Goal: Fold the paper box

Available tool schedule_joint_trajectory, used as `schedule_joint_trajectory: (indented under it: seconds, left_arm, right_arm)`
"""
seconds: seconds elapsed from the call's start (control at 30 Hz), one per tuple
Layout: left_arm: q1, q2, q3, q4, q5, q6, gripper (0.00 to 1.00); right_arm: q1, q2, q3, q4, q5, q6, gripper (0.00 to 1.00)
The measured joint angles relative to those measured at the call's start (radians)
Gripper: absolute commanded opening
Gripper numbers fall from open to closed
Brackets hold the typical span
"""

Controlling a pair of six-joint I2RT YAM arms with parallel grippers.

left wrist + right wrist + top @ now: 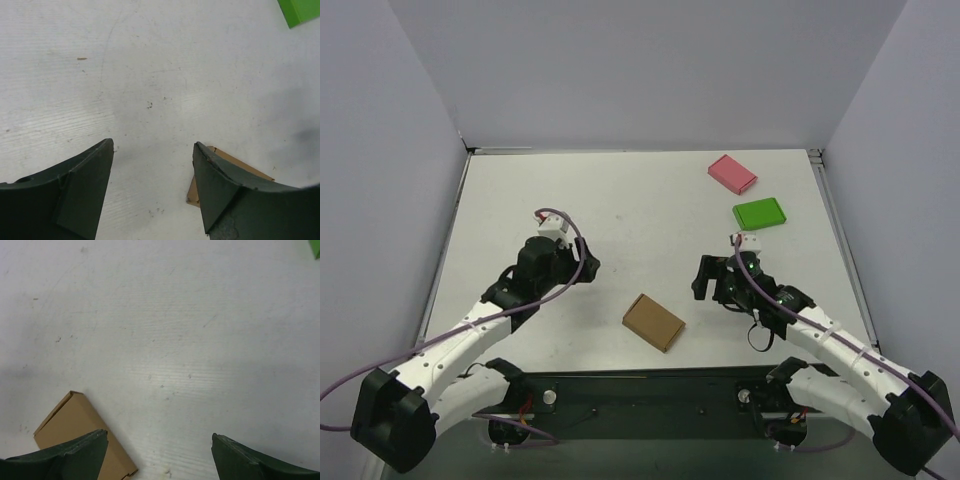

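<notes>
The paper box is a small flat brown cardboard rectangle, closed and lying at an angle on the white table near the front, between the two arms. My left gripper hovers to its upper left, open, with nothing between the fingers. In the left wrist view the gripper is spread over bare table, and the box peeks out behind the right finger. My right gripper is to the box's upper right, open wide and empty. In the right wrist view the gripper frames bare table, with the box beside the left finger.
A pink flat box and a green flat box lie at the back right; the green one's corner shows in the left wrist view. White walls enclose the table on three sides.
</notes>
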Motion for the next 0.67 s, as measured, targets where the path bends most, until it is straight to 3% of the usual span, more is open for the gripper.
schedule_joint_trajectory:
  seconds: [0.27,0.47,0.67]
  left_arm:
    - [0.025,-0.072,0.100,-0.153,-0.028,0.023,0.82]
    - [0.024,-0.082,0.136,-0.189,-0.059,0.027,0.82]
    - [0.024,-0.082,0.138,-0.196,-0.077,0.048,0.82]
  right_arm:
    - [-0.291,-0.150,0.000,-0.018,-0.066,-0.072,0.88]
    - [-0.330,-0.280,0.000,-0.047,-0.080,-0.100,0.88]
    - [-0.330,-0.312,0.000,-0.073,-0.089,-0.111,0.88]
